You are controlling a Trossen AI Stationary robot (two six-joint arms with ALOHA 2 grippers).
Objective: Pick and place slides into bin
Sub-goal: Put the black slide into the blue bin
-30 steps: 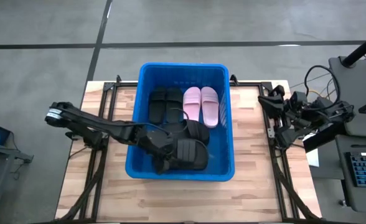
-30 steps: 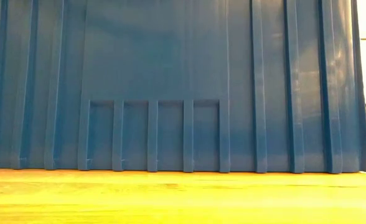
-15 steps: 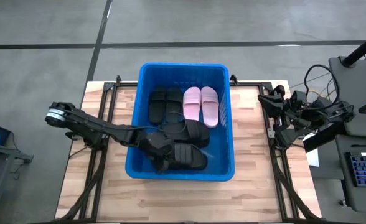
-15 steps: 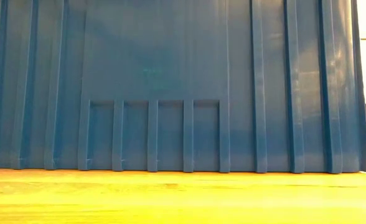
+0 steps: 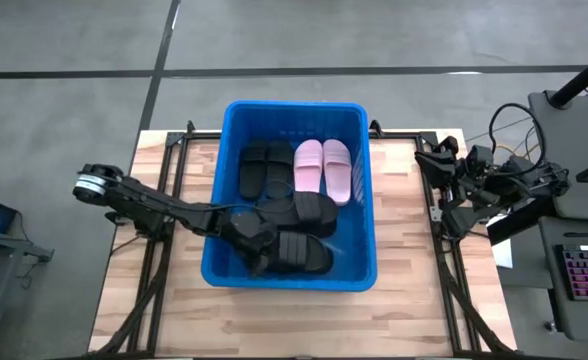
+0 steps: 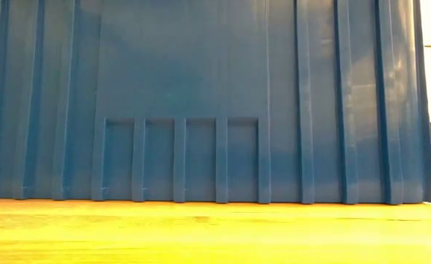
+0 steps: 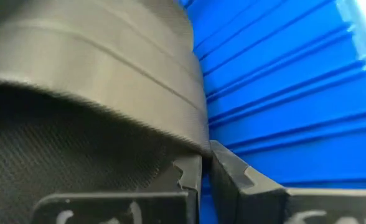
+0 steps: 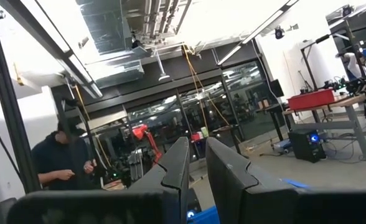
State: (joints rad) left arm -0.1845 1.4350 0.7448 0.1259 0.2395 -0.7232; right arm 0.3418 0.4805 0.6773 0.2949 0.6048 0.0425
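The wooden bench (image 5: 174, 310) carried the bin (image 5: 218, 190), a big blue tub standing on its middle and reaching toward the far edge; in the low view the bin's ribbed wall (image 6: 201, 95) filled nearly everything above the bench top (image 6: 201, 235). Inside the bin lay the slides: a black pair (image 5: 264, 168) and a pink pair (image 5: 323, 168) side by side at the far end, another black slide (image 5: 314, 212) around the middle, and a black slide (image 5: 304, 253) near the bin's near wall. The left arm (image 5: 154, 205) reached from the bench's left edge over the bin's rim, and the left gripper (image 5: 259, 262) sat low inside, just beside that nearest black slide; the left wrist view showed its jaws closed on the edge of the slide's ribbed strap (image 7: 108, 62). The right gripper (image 5: 442, 160) waited folded at the bench's right edge, its jaws a narrow gap apart and empty in the right wrist view (image 8: 195, 168), with a person (image 8: 61, 165) in the room beyond.
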